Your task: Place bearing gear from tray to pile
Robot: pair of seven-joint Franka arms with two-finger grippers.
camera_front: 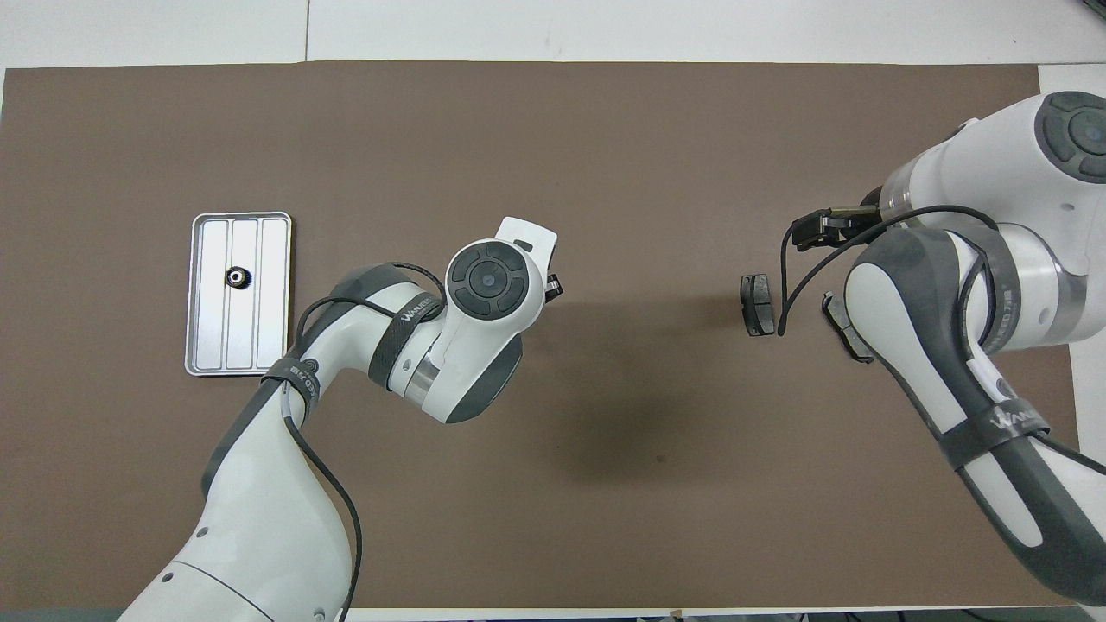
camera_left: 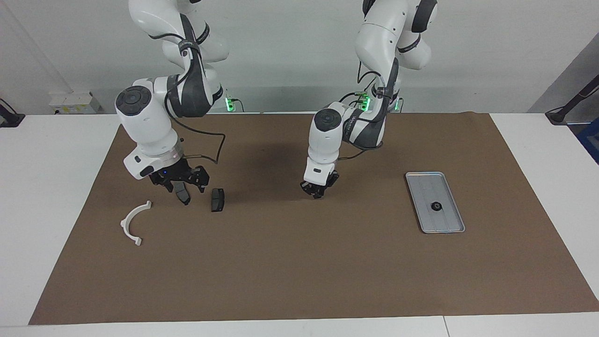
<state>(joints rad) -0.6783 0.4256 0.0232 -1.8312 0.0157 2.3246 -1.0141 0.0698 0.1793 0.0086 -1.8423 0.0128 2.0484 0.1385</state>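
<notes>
Count, as seen:

- 1 tray [camera_left: 449,222], silver-grey metal, ribbed floor.
- 1 bearing gear [camera_left: 435,206], small & dark, in the tray.
- 2 dark grey pads: pad no. 1 [camera_left: 217,200] and pad no. 2 [camera_left: 182,193], both on the mat.
- 1 white bracket [camera_left: 133,223], half-ring shape.
- So 3 pcs in the pile, 1 pc in the tray, 4 loose parts total.
- 1 brown mat [camera_left: 299,262] on 1 white table [camera_left: 47,196].
- 2 robot arms, 1 gripper each: left gripper [camera_left: 318,193], right gripper [camera_left: 180,183].

two high views, half a turn apart, sharing the brown mat [camera_left: 299,262]
</notes>
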